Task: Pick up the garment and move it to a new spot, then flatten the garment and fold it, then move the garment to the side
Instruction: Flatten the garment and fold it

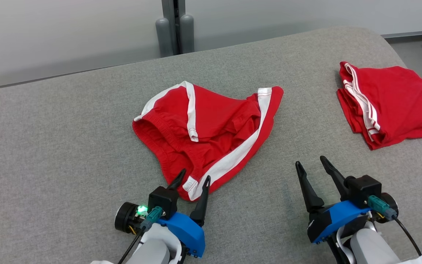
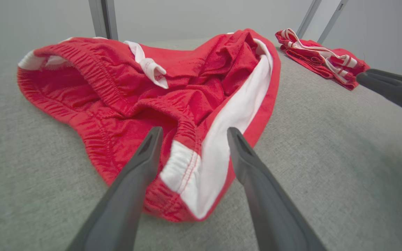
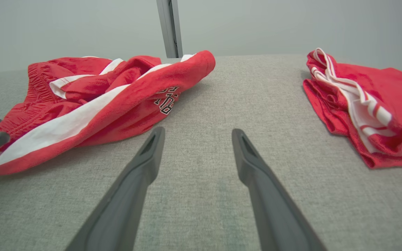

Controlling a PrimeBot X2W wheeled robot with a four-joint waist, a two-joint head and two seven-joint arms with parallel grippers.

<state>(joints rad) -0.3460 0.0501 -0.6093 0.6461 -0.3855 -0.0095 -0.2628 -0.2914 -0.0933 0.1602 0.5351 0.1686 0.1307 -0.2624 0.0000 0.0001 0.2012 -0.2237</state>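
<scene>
Jaws wide apart on both arms, nothing held. Left gripper [image 1: 195,174] sits low at the near corner of the red shorts [image 1: 211,124]. In the left wrist view its fingers [image 2: 136,167] straddle the white-trimmed waistband end, one on each side, maybe touching cloth; can't tell for sure. Right gripper [image 1: 310,160] hangs over bare grey worktop [image 1: 68,146], off to the right of the shorts and apart from them.

Shorts lie mid-worktop in a crumpled heap: waistband bunched, white side stripe twisted, one leg thrown over. Not flat, not folded.

Further back on the right lies a second red garment [image 1: 398,102] with white stripes, roughly folded and near the worktop's edge, well apart from the shorts. Probably set aside as a finished piece, but that's a guess.

Progress, as I judge it: very early. The pick-up is being lined up by the left arm, grip not yet made. Left to do: close on the waistband corner, lift and move the shorts to a new spot, spread flat, fold, then move to the side. Right arm looks free to take another corner.
</scene>
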